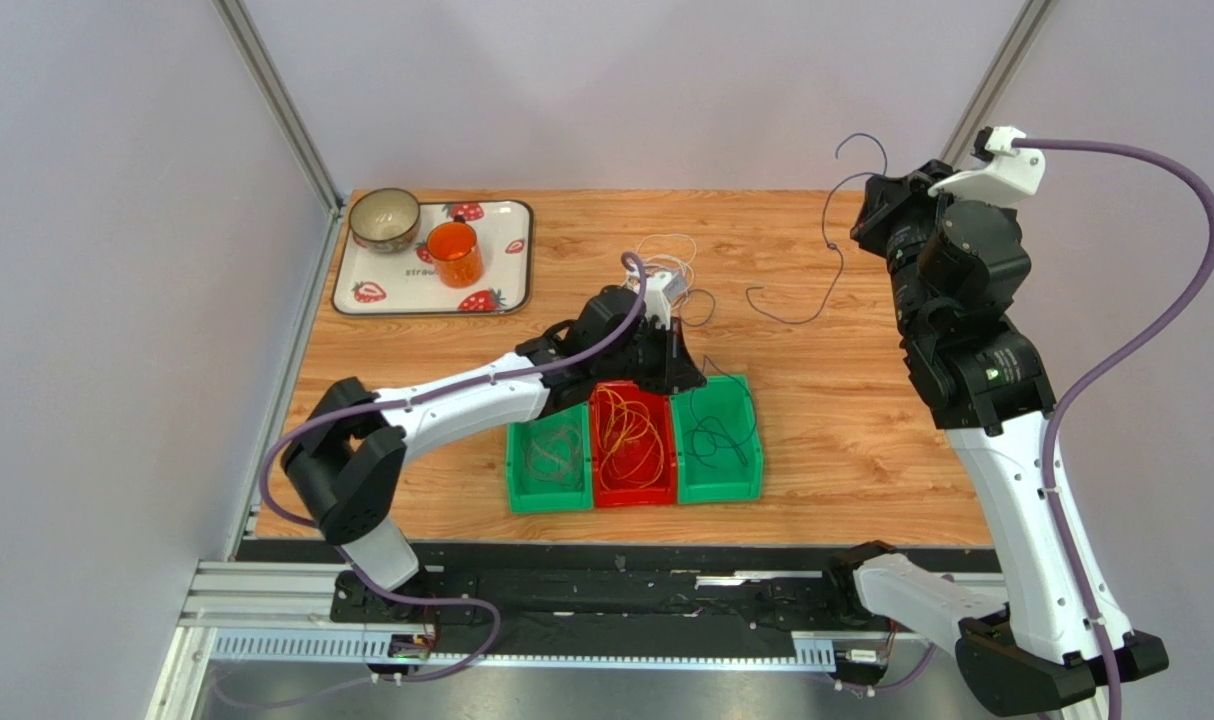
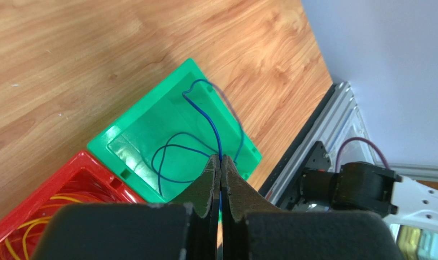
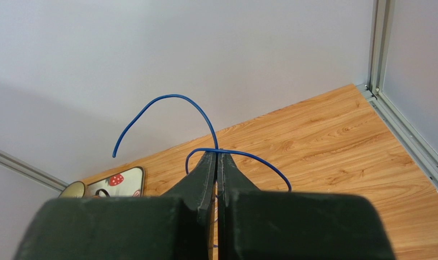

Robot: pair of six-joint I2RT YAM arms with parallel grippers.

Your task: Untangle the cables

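Red bin (image 1: 633,497), orange cables (image 1: 633,435), green bin (image 2: 140,135), blue cable (image 2: 219,146) (looped)

A robotics lab cell: plain panel walls (image 1: 117,300), aluminium frame posts (image 1: 278,102), a wooden table (image 1: 869,435) fronted by a slotted rail (image 1: 313,645).

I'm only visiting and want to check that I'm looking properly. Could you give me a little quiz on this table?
1. True or false: the red bin holds orange cables.
2. Which colour is the cable pinched by the left tool? A orange, B blue, C white.
3. What stands beside the bowl on the tray?
Key: 1 true; 2 B; 3 an orange cup.
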